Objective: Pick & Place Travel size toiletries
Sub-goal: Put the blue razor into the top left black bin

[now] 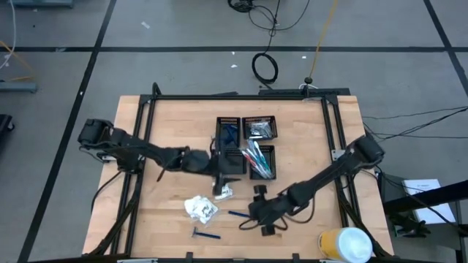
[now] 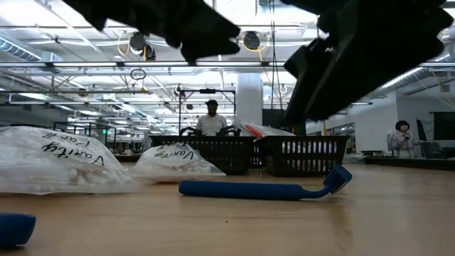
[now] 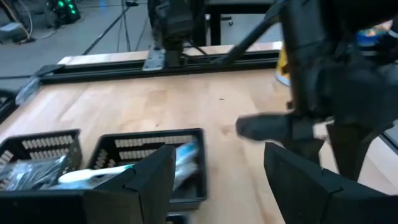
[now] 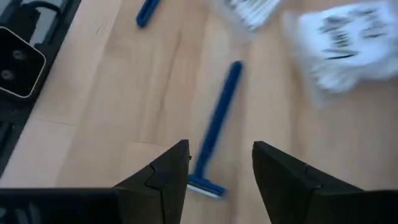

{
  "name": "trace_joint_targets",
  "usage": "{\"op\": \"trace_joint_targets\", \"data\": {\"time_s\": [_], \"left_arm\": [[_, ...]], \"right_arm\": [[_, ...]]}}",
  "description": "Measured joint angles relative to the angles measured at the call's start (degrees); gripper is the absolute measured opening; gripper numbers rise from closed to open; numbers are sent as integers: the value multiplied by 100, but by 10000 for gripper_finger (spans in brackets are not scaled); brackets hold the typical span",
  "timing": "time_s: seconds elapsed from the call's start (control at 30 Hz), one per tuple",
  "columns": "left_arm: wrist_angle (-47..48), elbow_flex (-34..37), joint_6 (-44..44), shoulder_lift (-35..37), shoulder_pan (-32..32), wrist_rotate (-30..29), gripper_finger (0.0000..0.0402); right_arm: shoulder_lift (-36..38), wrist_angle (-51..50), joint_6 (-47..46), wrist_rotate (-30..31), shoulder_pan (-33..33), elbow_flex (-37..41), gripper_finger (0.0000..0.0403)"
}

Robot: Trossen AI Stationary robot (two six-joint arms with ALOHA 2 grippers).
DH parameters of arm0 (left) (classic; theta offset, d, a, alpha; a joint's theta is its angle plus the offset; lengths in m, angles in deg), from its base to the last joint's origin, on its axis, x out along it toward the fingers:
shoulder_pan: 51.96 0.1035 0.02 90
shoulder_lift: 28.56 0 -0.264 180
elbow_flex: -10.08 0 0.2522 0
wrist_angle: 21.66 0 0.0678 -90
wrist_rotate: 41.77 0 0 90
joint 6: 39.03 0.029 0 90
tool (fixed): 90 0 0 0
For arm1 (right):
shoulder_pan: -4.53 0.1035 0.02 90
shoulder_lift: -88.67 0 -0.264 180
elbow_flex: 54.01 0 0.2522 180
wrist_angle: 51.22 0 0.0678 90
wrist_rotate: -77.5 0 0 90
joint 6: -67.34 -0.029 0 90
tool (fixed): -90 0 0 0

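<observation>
Sorted so far: three of the four black mesh trays (image 1: 246, 150) are already carrying toiletries, with toothbrushes (image 1: 256, 158) lying in the one nearest the right end effector, silvery pieces (image 1: 259, 129) in the one behind it, and something blue in the tray beside that.
Left to do: two white crinkly packets (image 1: 202, 210) are sitting on the bench (image 1: 175, 124) just below the left end effector, one blue razor (image 1: 206, 234) is lying farther out toward the front edge, and a second blue razor (image 4: 216, 132) is lying right at the right end effector.
Left end effector (image 1: 221, 177): it is hovering by the trays' left edge, fingers (image 3: 149, 180) standing apart, nothing between them, judging by the left wrist view; the toothbrush tray is sitting just ahead of it.
Right end effector (image 4: 219, 168): it is hanging low over the bench, fingers spread and empty, straddling the head end of the second razor without gripping it.
Bystander item: a yellow-and-white cylinder (image 1: 345, 245) is standing off to the right end effector's outer side, near the bench corner.
Judgement: I'd say the job is somewhere past midway, with four loose pieces waiting.
</observation>
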Motion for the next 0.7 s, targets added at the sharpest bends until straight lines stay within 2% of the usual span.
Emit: {"op": "trace_joint_targets", "data": {"time_s": [0.33,0.57,0.7], "left_arm": [[781,-630,19,1,-1136,-1259,239],[795,-660,-209,2,-1596,-1553,239],[870,-660,-318,2,-1747,-1631,239]], "right_arm": [[-969,285,-607,-76,-27,-291,164],[-1078,321,-850,94,-146,-171,158],[-1078,304,-807,117,-160,-84,118]]}}
